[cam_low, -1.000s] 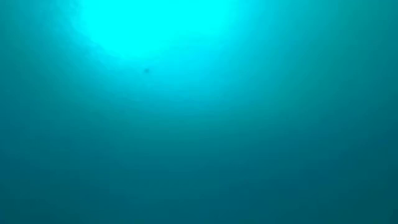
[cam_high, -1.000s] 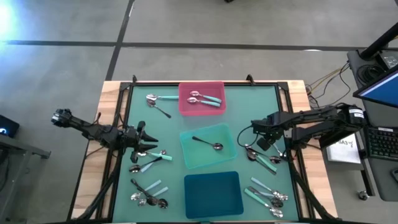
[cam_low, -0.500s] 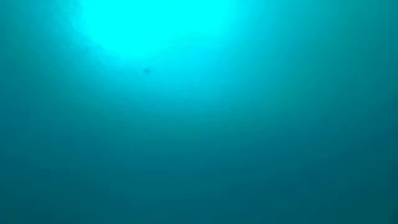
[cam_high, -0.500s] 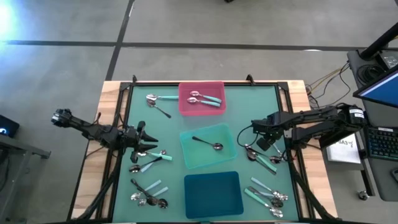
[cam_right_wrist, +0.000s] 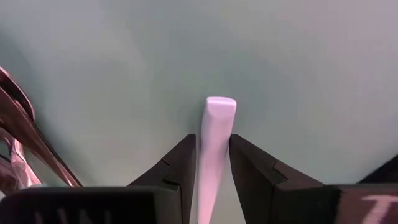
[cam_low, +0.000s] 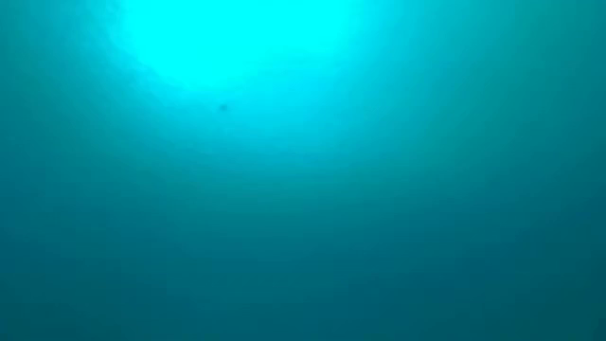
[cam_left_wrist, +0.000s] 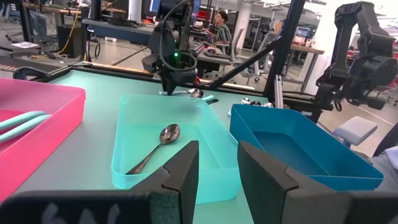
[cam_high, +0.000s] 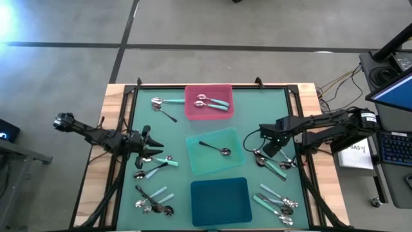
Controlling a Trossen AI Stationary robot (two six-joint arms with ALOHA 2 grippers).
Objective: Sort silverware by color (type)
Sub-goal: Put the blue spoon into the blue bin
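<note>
Lying scattered over the green bench (cam_high: 174, 132), the silverware sits in several groups: two teal-handled spoons (cam_high: 212, 101) in the pink tray (cam_high: 208, 113), one dark-handled spoon (cam_high: 215, 148) in the mint tray (cam_high: 237, 161), and none that can be seen in the dark-teal tray (cam_high: 221, 200). A teal-handled spoon and a dark one (cam_high: 162, 107) lie on the bench just beside the pink tray, on its left-arm side. More spoons lie in a loose cluster (cam_high: 153, 166) near the left claw, another cluster (cam_high: 154, 201) sits nearer the front edge on that side, and on the right side there are spoons (cam_high: 273, 164) under the right arm and a further heap (cam_high: 277, 203) by the dark-teal tray. The right claw (cam_right_wrist: 212, 155) is down at the bench beside the mint tray, its two dark fingers (cam_right_wrist: 177, 165) part open on either side of a pale blue spoon handle (cam_right_wrist: 214, 134), whose flat end sticks out beyond the fingertips over the bench surface; dark metal handles (cam_right_wrist: 25, 146) lie close alongside. The left claw (cam_left_wrist: 216, 168) hangs at the left side of the bench, its fingers (cam_left_wrist: 180, 171) standing a little apart with nothing between them, facing the mint tray and the dark-handled spoon in it. The low view shows only a blue-green glow.
</note>
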